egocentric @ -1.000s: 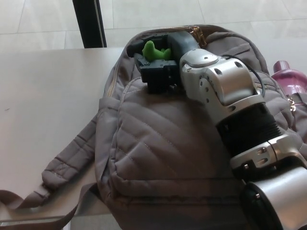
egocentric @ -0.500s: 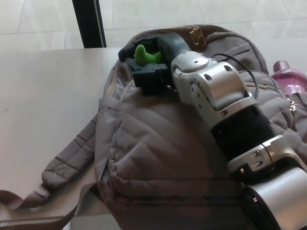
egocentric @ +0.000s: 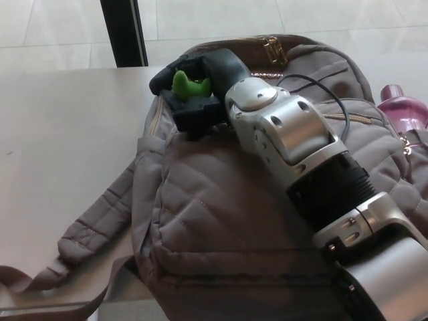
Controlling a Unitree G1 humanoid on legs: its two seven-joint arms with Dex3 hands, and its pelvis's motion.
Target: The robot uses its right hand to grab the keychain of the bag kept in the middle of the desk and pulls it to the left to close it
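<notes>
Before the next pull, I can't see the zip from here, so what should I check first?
1. Right hand at the bag's top-left corner: ok.
2. Keychain gripped in the hand: ok.
3. Zip fully shut: cannot tell, the hand and arm hide it.
4. Bag lying on the desk: ok.
5. Bottle apart from the arm: ok.
6. Left hand out of the way: cannot tell, not in view.

— What does the right hand (egocentric: 194, 93) hide on the bag (egocentric: 221, 221)?
— The zip line at the bag's top left corner. The keychain can be made out there, and the hand holds it.
— And at the edges?
— The bag's bottom and its strap (egocentric: 33, 275) run off the lower edge. Right of the bag, a pink bottle (egocentric: 403, 110) is cut off.
</notes>
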